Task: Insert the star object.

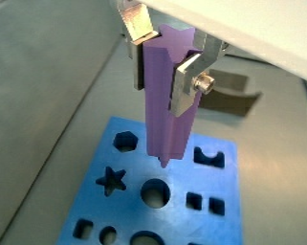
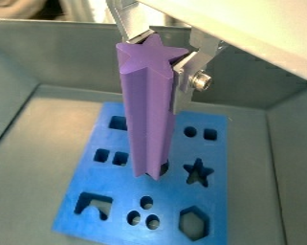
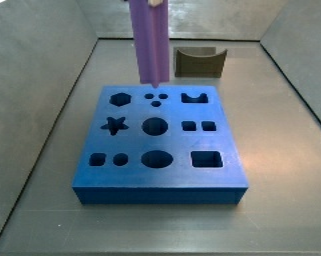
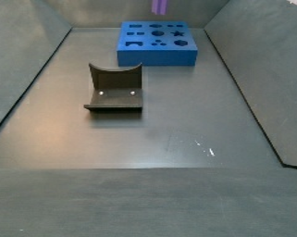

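Note:
My gripper [image 1: 163, 62] is shut on the star object [image 1: 166, 105], a long purple rod with a star-shaped section, gripped near its top and hanging upright; both wrist views show this [image 2: 156, 62]. The rod's lower tip hovers over the blue block [image 1: 133, 163] near its far rows of holes. The star hole [image 1: 111, 180] lies off to one side of the tip, apart from it, and also shows in a wrist view [image 2: 198, 172]. In a side view the rod [image 3: 149, 45] hangs above the block's back edge and the star hole [image 3: 115, 125] is at the block's left. The gripper itself is above that view.
A brown notched block [image 3: 199, 62] stands behind the blue block [image 3: 163, 185]. In a side view it [image 4: 116, 90] sits mid-floor, with the blue block [image 4: 159, 57] far behind. Grey sloped walls ring the floor.

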You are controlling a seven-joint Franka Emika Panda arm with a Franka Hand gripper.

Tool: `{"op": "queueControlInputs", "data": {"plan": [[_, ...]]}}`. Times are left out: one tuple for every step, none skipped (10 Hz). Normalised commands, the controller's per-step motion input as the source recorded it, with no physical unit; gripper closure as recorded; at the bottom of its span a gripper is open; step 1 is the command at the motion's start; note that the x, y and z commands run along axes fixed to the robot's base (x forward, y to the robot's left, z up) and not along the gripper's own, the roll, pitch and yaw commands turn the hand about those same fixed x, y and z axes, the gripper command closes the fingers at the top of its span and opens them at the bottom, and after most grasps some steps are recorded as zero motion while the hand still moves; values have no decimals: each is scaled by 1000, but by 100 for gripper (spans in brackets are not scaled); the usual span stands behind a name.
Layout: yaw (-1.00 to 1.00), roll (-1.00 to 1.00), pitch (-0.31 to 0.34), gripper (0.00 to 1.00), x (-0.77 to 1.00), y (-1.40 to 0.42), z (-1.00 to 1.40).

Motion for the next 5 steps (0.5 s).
{"op": "queueControlInputs", "data": {"plan": [[-386,0,11,100,-89,-237,-337],[0,0,0,100,0,-126,-97],[-14,0,1,100,14,0,0],[-54,0,159,100,0,0,-211],[-157,17,240,100,-49,-9,-291]]}}
